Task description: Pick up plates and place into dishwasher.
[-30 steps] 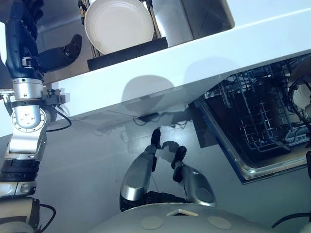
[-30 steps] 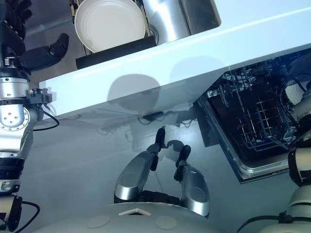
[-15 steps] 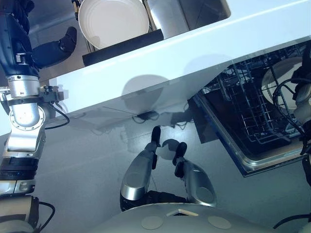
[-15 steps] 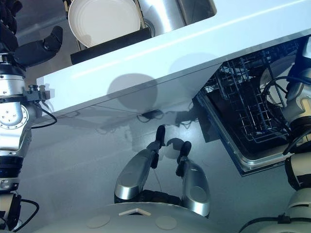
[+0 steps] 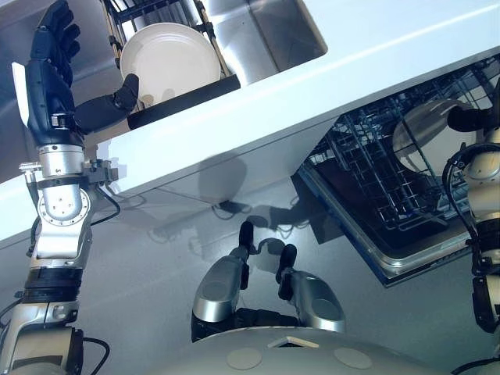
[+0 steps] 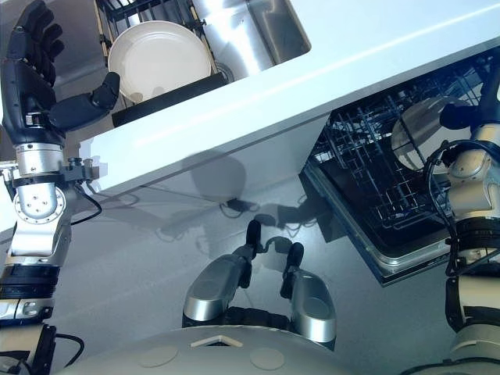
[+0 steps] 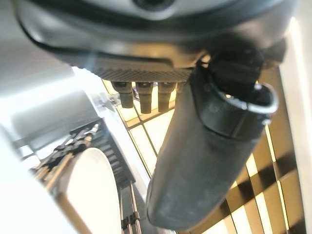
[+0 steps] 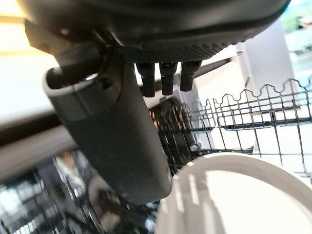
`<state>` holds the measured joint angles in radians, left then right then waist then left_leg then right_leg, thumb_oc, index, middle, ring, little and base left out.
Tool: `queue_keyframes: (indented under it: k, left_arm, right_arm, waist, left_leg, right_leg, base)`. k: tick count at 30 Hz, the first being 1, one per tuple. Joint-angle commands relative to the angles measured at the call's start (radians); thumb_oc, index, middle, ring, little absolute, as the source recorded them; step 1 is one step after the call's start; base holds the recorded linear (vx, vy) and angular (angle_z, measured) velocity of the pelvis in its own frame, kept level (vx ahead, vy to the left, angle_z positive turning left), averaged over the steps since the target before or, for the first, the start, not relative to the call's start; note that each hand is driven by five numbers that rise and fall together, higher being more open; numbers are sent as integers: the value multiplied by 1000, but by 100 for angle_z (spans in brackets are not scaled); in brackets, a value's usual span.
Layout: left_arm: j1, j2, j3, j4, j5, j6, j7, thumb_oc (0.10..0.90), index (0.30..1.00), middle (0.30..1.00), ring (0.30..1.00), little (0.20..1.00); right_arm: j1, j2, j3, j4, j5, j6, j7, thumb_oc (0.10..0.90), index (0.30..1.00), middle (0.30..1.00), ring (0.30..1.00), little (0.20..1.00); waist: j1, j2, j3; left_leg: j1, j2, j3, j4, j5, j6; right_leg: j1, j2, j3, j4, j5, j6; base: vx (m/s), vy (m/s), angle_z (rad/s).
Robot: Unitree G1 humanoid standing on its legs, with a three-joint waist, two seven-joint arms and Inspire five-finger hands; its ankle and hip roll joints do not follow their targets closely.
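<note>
A white plate (image 5: 168, 58) stands on edge in the black dish rack (image 5: 187, 98) in the sink. My left hand (image 5: 47, 82) is open beside it, fingers straight up and thumb (image 7: 209, 146) reaching to the plate's left rim. A second white plate (image 5: 422, 129) stands tilted in the open dishwasher's wire rack (image 5: 367, 180) at the right. My right hand (image 5: 473, 117) is open at its far edge, and its thumb (image 8: 117, 141) lies across the rim of that plate (image 8: 234, 195).
The white counter (image 5: 328, 78) juts out above the dishwasher, with a steel sink (image 5: 258, 31) around the dish rack. The dishwasher's lowered door (image 5: 406, 262) sticks out over the grey floor.
The camera has shifted. My right hand has brought its plate into the dishwasher rack. My left thumb has moved up to the rim of the plate in the dish rack.
</note>
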<state>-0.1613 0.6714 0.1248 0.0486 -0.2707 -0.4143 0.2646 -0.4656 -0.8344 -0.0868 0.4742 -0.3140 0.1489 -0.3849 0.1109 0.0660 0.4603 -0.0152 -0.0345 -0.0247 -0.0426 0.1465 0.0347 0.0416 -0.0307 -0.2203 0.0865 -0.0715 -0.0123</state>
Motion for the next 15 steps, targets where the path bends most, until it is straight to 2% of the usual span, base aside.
queue_keyframes:
  k: [1,4,9,13,15]
  left_arm:
    - [26,-4,52,-80,60,-67,4,800,900,900,900,900]
    - [29,2,64,-77,93,-60,-4,800,900,900,900,900]
    - [28,34,88,-53,166,1,-3,800,900,900,900,900]
    - [-6,84,93,11,194,74,-19,800,900,900,900,900]
    - [-29,112,92,60,229,123,-42,800,900,900,900,900]
  right_arm:
    - [36,-40,-20,-138,55,-87,-130,800,900,900,900,900]
    - [97,12,-70,-204,121,-134,-129,800,900,900,900,900]
    - [202,89,-124,-323,233,-241,-75,800,900,900,900,900]
    - [239,126,-121,-398,326,-338,21,800,900,900,900,900]
    - [257,151,-106,-439,426,-378,153,800,900,900,900,900]
  waist:
    - [-27,-27,-228]
    - [-40,-26,-259]
    - [-69,-20,-303]
    - [-92,-14,-328]
    - [-107,-10,-341]
  left_leg:
    - [42,-4,14,56,-162,-43]
    - [65,-8,26,50,-176,-40]
    - [103,-15,53,38,-196,-31]
    - [126,-23,79,34,-210,-20]
    - [137,-29,92,29,-217,-12]
  right_leg:
    - [-13,4,6,18,-29,56]
    - [3,1,9,10,-33,60]
    - [28,-3,24,-2,-38,67]
    - [42,-9,40,-7,-39,76]
    - [44,-13,51,-6,-38,83]
  base:
    - [14,62,-9]
    - [-1,77,-11]
    - [-35,111,-12]
    - [-43,118,-25]
    - [-54,154,-22]
